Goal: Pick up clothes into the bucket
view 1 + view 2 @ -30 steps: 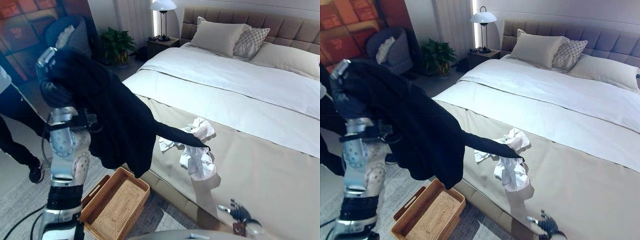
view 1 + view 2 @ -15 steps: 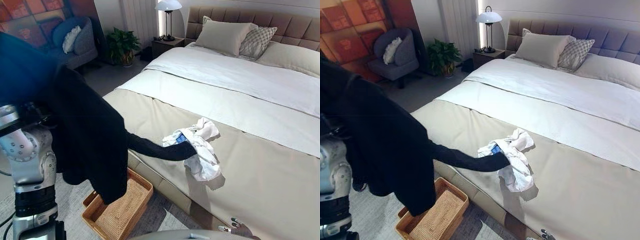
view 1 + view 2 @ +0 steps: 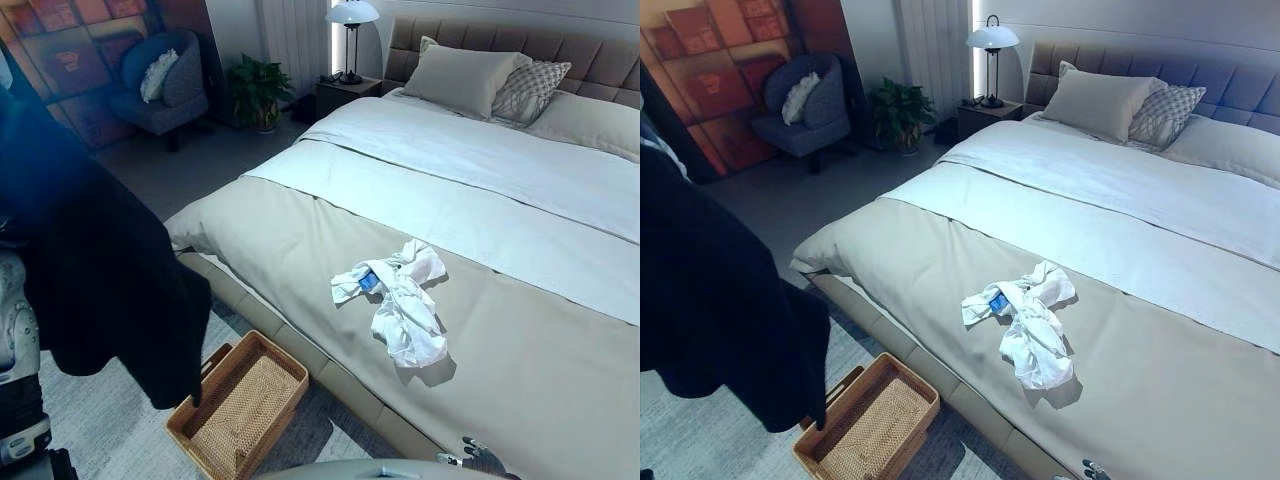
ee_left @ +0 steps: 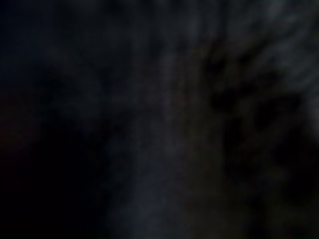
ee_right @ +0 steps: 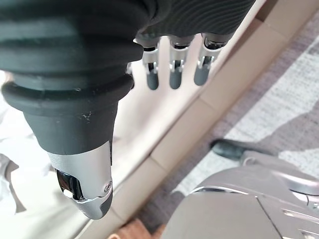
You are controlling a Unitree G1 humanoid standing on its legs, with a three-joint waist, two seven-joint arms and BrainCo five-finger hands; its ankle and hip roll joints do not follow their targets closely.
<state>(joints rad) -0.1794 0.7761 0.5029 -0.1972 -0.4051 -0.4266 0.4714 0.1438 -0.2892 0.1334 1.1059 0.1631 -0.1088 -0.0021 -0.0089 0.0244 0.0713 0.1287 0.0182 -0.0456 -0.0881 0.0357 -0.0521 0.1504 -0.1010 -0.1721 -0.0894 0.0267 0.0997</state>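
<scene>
right hand (image 5: 172, 69) hangs relaxed; black garment (image 3: 95, 270) perhaps hides left hand's grip.

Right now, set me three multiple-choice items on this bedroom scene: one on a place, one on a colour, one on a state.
1. Where does the wicker basket stand?
A. on the bed
B. on the floor beside the bed
C. on the armchair

2. What colour is the garment hanging at the left?
A. black
B. white
C. red

3. How is the right hand?
A. curled round cloth
B. holding the basket
C. open, holding nothing

Answers: B, it sits on the rug by the bed edge; A, dark cloth; C, straight fingers at the bed's edge.
</scene>
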